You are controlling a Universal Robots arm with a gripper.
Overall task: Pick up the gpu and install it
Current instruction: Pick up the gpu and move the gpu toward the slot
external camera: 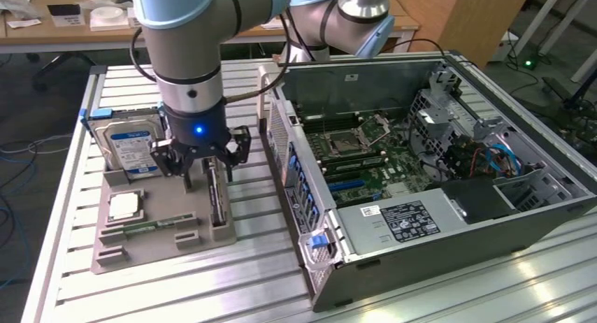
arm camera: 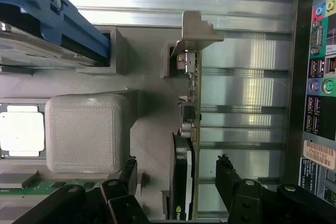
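Surface: slotted aluminium table [external camera: 279, 281], with a grey tray [external camera: 163, 197] on it towards the exterior view's left.
Room: a wooden desk [external camera: 38, 33] stands behind the table, and cables [external camera: 14, 155] lie on the floor.
Case: an open computer case [external camera: 466, 267] lies just beside the tray, at the exterior view's right, with its motherboard [external camera: 364, 162] uncovered.
Tray contents: a hard drive [external camera: 131, 145] stands upright at the far end. A processor chip [external camera: 124, 205] lies flat and a memory stick [external camera: 149, 226] stands on its long edge nearer to the camera.
Gpu: the gpu [arm camera: 186, 145] stands on its edge in the tray's slot, on the side next to the case.
Gripper: the gripper [external camera: 205, 168] hangs low over the tray, pointing down.
Fingers: the fingers [arm camera: 227, 177] are spread wide and grip nothing. One is on each side of the gpu, with a gap at both sides.
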